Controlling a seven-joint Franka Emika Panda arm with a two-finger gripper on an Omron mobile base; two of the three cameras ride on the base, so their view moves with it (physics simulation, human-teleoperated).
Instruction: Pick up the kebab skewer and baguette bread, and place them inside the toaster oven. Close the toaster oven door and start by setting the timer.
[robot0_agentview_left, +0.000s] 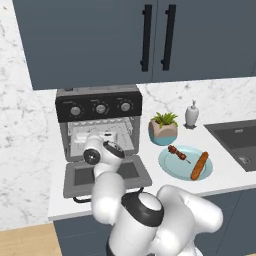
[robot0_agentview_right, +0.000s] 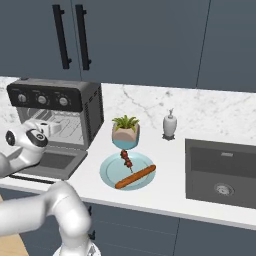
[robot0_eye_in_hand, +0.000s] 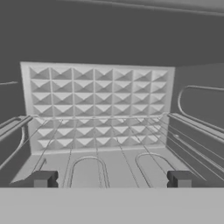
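I read the task as barely begun. The kebab skewer (robot0_agentview_left: 178, 153) and the baguette bread (robot0_agentview_left: 199, 165) both lie on the pale blue plate (robot0_agentview_left: 169, 166), side by side but not touching, the skewer toward the far left of it and the baguette slanting across its right half. The plate sits on the bench (robot0_agentview_left: 225, 175) just right of the toaster oven (robot0_agentview_left: 98, 130), near a potted plant (robot0_agentview_left: 163, 127), with a soap dispenser (robot0_agentview_left: 192, 114) farther back and the sink (robot0_agentview_right: 222, 172) at the right.

The toaster oven door (robot0_agentview_left: 106, 174) is dropped fully open, lying flat toward me. My end effector (robot0_eye_in_hand: 111, 179) is at the oven mouth, looking in at the wire rack (robot0_eye_in_hand: 188, 135) and the studded back wall (robot0_eye_in_hand: 97, 107); its fingertips stand wide apart with nothing between them.

Nothing is loaded inside that I can see. Left to do, in my judgement: carry both foods in, shut the door, and turn the timer knob (robot0_agentview_left: 125, 106).
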